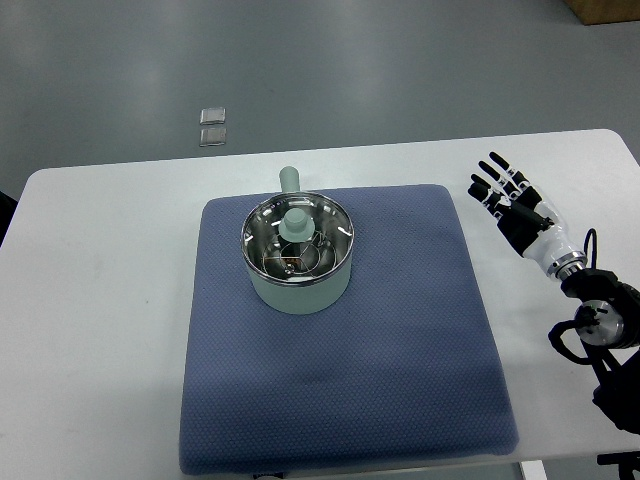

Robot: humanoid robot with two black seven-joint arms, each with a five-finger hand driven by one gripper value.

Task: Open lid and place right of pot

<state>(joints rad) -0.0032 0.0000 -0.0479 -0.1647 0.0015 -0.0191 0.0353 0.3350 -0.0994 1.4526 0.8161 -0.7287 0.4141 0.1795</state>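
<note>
A pale green pot [298, 268] stands on a blue mat [340, 340], its handle pointing away from me. A glass lid with a pale green knob [296, 223] sits on the pot. My right hand [503, 188] is over the white table to the right of the mat, well apart from the pot. Its fingers are spread and it holds nothing. My left arm is not in view.
The white table [100, 300] carries the mat. Two small clear squares [212, 126] lie on the grey floor beyond the table's far edge. A brown box corner [605, 10] shows at the top right.
</note>
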